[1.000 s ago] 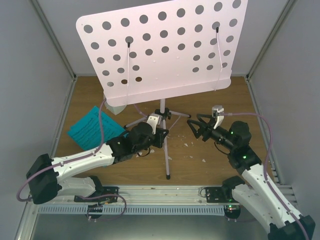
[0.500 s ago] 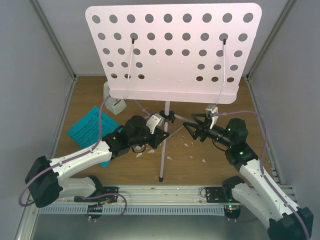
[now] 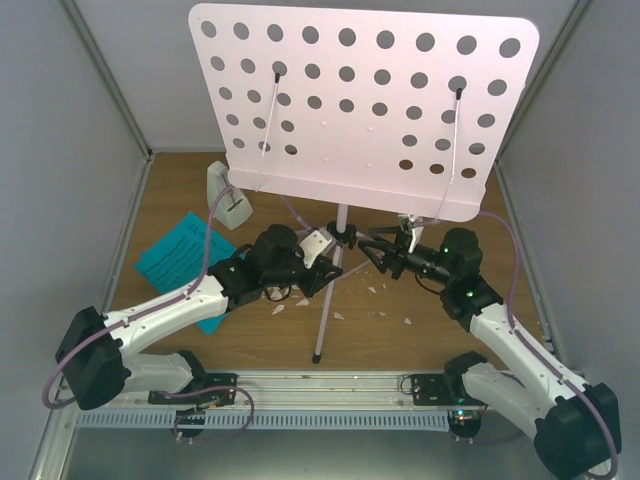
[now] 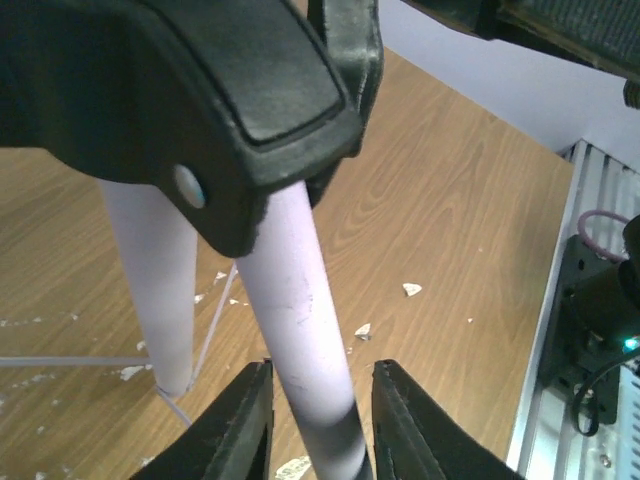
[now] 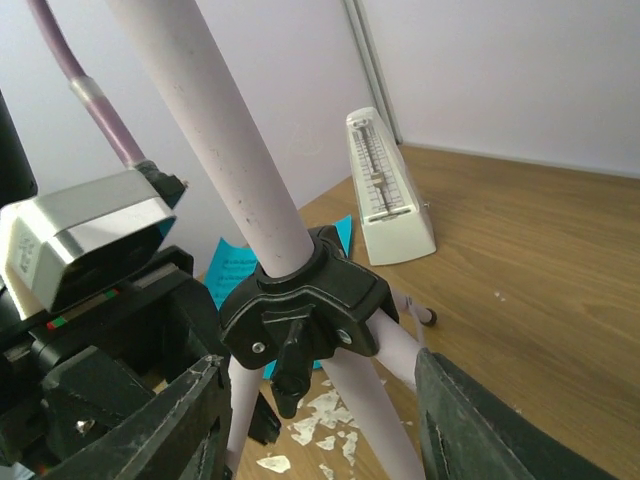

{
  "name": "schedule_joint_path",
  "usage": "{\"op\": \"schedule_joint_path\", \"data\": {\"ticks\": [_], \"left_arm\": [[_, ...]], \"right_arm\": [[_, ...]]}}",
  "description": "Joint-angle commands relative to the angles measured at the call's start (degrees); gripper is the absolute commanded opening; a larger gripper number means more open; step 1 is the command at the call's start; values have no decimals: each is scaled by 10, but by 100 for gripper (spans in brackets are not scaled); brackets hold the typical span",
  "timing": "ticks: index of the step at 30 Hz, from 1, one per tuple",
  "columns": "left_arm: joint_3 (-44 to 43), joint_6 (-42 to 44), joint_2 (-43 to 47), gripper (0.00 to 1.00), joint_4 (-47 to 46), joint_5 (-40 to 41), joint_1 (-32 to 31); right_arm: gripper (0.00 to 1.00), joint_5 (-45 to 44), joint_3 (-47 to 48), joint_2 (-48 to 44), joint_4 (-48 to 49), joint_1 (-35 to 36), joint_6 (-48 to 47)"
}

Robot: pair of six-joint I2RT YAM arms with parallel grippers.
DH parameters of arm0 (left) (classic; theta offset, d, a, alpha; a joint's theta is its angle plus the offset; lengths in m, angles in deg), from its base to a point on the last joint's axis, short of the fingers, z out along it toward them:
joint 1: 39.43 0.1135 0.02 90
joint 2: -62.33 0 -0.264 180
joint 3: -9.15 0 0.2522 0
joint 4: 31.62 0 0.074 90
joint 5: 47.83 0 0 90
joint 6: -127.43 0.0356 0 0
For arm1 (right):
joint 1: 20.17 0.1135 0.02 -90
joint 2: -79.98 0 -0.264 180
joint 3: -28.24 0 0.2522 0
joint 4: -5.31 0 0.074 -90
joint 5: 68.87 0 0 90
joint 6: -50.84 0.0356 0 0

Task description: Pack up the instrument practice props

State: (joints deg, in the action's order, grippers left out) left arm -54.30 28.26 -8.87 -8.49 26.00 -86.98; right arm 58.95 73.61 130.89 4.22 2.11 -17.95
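Note:
The pale pink music stand [image 3: 370,110] stands mid-table, its perforated desk tilted over the tripod. My left gripper [image 3: 325,270] straddles one tripod leg [image 4: 295,290]. In the left wrist view the jaws [image 4: 322,370] stand slightly open, with a small gap to the tube on each side. My right gripper [image 3: 372,245] is open at the black tripod hub [image 5: 305,295], its fingers [image 5: 320,360] wide on either side and not touching it. The white metronome [image 3: 228,200] [image 5: 385,195] stands upright at back left. Cyan sheet music [image 3: 170,258] [image 5: 225,270] lies flat on the left, partly under my left arm.
White crumbs [image 3: 375,290] [image 5: 320,415] are scattered on the wooden table around the tripod feet. Grey walls close in the left, right and back sides. A metal rail [image 3: 330,385] runs along the near edge between the arm bases.
The stand has swung and shifted right, uncovering the metronome. My left gripper has loosened on the leg. My right gripper has moved left to the hub and narrowed.

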Motion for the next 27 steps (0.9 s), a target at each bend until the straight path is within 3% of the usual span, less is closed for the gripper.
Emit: {"op": "schedule_joint_path", "data": {"ticks": [1,5,9,20,25,27], "left_arm": [[7,44,16,34,-27,30,2],[21,30,22,42,-39,29,2],[28,20,18,43,-45,26,1],[39,6,18,13,-60,27,0],[42,-4,26,3,-64,44,0],[44,-7,31,1,-68,48,0]], "right_arm": [[49,7,21,14,30,10,-10],[43,8,27,29,25,20,-20],[39,-6,28,38,24,33,-27],[16,-41,41,57,4,57,-61],[1,-63,37,49,-12,66,-90],[1,-78,33,41,-18,73,-110]]}}
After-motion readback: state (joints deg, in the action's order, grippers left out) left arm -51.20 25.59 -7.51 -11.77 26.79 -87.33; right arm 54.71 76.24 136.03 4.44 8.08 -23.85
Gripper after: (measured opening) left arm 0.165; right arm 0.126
